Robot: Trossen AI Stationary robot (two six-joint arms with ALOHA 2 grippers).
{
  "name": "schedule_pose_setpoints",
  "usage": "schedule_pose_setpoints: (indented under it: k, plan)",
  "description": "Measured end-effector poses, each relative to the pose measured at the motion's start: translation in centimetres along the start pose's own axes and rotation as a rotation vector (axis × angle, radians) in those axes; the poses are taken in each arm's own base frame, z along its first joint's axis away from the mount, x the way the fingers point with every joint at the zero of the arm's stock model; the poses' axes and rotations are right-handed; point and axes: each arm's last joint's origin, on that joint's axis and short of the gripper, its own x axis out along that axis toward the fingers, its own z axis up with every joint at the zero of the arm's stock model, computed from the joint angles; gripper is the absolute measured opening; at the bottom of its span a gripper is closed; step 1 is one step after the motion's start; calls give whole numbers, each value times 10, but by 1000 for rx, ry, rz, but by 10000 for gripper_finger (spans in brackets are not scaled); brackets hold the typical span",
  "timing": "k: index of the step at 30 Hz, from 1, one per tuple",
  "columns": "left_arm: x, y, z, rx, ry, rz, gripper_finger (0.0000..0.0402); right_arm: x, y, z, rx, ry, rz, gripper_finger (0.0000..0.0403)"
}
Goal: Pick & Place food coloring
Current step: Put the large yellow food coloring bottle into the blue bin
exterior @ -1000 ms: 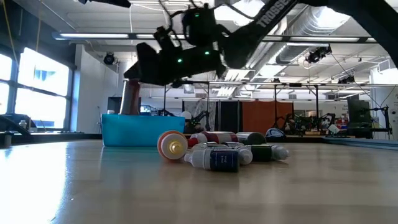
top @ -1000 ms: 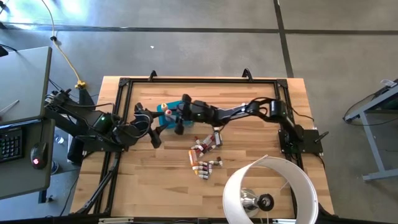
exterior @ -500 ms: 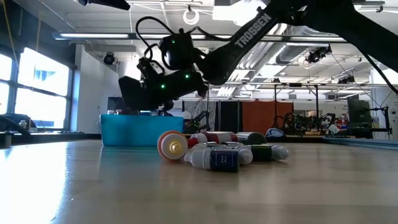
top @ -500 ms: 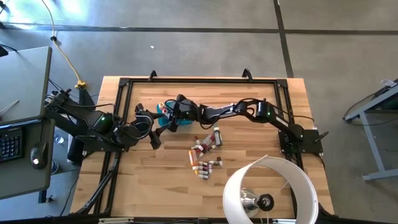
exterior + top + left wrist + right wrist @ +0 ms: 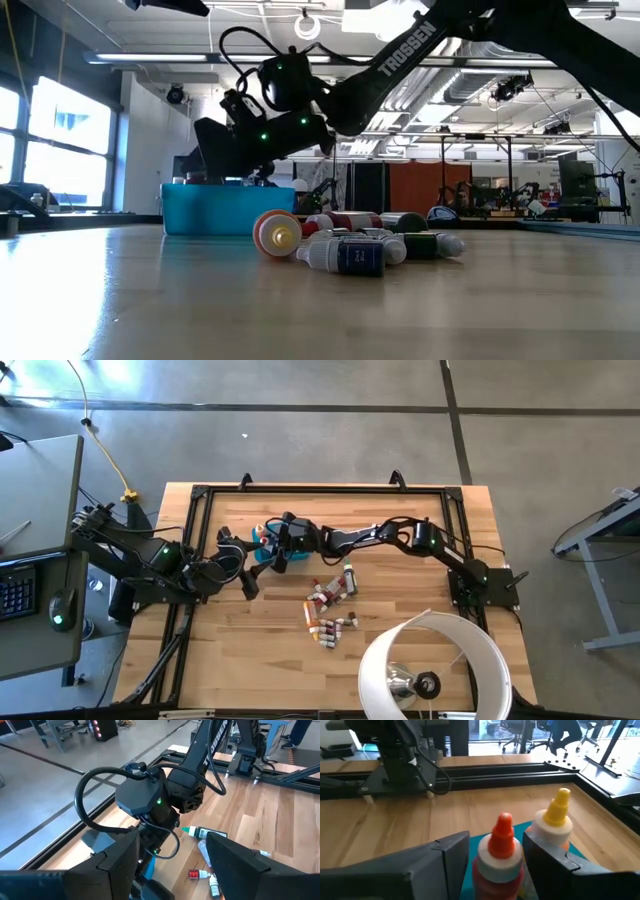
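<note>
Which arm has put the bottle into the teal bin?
The right: its gripper has let go of the orange-capped bottle in the teal bin. The left gripper waits open beside the bin.

Pale wood table (image 5: pixel 400 660); glossy, seemingly plastic teal bin (image 5: pixel 215 209).

The high camera looked straight down on the whole table (image 5: pixel 250 660). The low one sat level with its surface, close to the bottles (image 5: pixel 345 245). Both showed the teal bin (image 5: pixel 225 208).
</note>
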Motion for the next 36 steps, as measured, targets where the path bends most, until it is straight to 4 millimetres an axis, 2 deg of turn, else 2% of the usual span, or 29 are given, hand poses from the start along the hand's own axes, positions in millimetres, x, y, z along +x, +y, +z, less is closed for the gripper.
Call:
schedule_pose_setpoints:
  k: [3, 8, 14, 18, 22, 26, 28, 32, 36]
  plan:
    - [0, 0, 0, -3, 0, -1, 227, -6, 4, 15, -33, -6, 15, 178]
    - [0, 0, 0, -7, 0, -2, 227, -32, 18, 58, -145, 43, 9, 178]
    - [0, 0, -2, 7, 25, -25, 227, -94, 52, 109, -347, 243, 169, 178]
    - [0, -1, -3, -2, 47, -47, 227, -138, 84, 116, -428, 435, 409, 179]
    - [0, 0, -5, 6, 62, -41, 227, -171, 114, 108, -473, 564, 756, 179]
    - [0, 0, -5, -12, 63, -41, 227, -177, 144, 75, -610, 523, 982, 179]
    - [0, 0, -5, -13, 64, -42, 227, -177, 157, 54, -717, 469, 1004, 179]
    - [0, 0, -5, -17, 65, -44, 227, -178, 175, 21, -941, 377, 923, 179]
    - [0, 0, -5, -45, 64, -40, 227, -175, 182, 8, -1072, 225, 860, 179]
